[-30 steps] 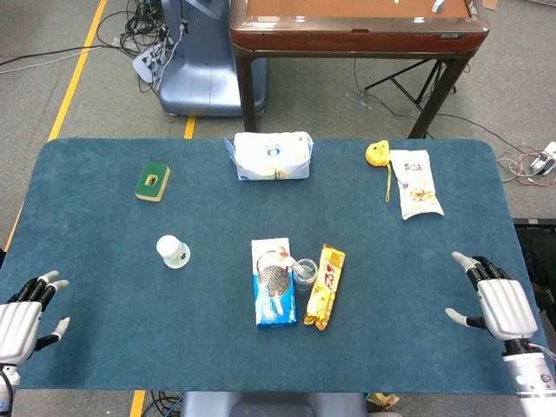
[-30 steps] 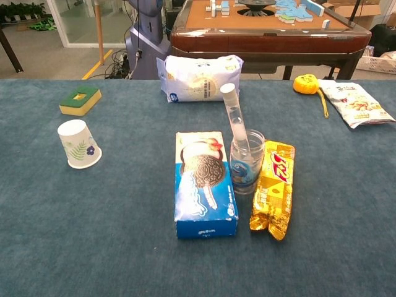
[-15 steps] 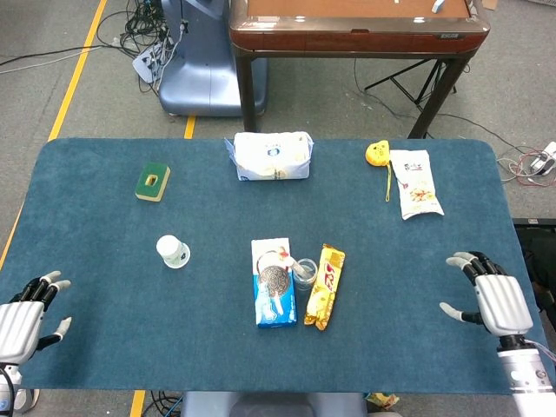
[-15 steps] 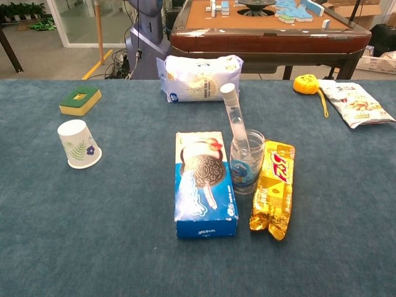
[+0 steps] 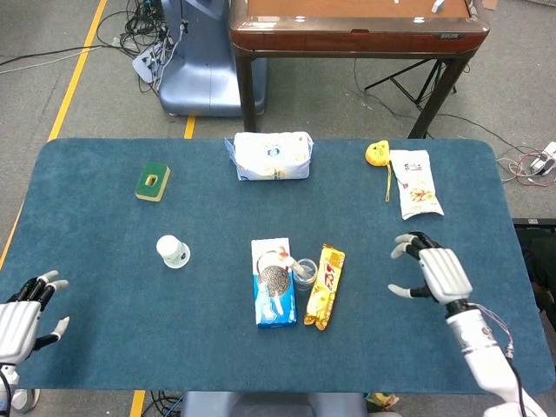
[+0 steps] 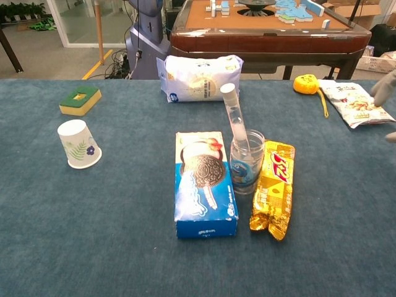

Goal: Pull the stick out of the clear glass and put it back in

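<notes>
A clear glass stands mid-table between a blue cookie box and a yellow snack bar. A pale translucent stick leans in it, its top tilted to the left. My right hand hovers open, fingers spread, well to the right of the glass; in the chest view only its fingertips show at the right edge. My left hand hovers open at the table's near left corner, far from the glass.
Blue cookie box and yellow snack bar flank the glass. A paper cup and green sponge lie left. A white bag sits behind. A snack packet and yellow tape measure lie far right.
My right hand has moved left and forward from the table's right edge toward the middle, entering the chest view. The left hand, glass and stick have not moved.
</notes>
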Available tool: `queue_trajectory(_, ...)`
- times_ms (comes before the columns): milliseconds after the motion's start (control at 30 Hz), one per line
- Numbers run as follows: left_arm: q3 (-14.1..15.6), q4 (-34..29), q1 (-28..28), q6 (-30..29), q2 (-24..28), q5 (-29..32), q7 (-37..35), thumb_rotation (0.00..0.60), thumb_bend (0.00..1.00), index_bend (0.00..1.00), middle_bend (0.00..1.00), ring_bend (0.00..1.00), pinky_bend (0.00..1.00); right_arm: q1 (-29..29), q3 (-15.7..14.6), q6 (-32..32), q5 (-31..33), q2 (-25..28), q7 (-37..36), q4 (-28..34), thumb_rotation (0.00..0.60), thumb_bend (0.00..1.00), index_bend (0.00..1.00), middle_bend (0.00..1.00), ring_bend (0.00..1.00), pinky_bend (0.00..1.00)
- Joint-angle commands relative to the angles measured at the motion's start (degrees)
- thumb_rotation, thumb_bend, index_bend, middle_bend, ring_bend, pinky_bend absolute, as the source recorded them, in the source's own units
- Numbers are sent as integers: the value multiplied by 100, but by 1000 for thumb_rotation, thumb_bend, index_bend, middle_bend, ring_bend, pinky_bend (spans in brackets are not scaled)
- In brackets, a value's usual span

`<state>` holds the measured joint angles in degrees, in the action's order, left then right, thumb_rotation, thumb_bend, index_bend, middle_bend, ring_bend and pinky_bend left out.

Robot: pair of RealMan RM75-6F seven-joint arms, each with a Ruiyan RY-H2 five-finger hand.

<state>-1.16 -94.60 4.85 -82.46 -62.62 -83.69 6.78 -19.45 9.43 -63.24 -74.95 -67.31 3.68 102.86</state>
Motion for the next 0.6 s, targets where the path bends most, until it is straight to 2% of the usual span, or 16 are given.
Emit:
queue_trajectory(33,-8,6,1,6,11,15,-32,600,326,251,156,148,357,-293,134,276,213,-229,110,36,600,0,434,251,137,279)
queue_trajectory(600,-7,11,-10,-7,54,10,-137,600,326,251,156,148,357,-1246,378,698,954,-964,1036,128,600,0,473,239,126,279)
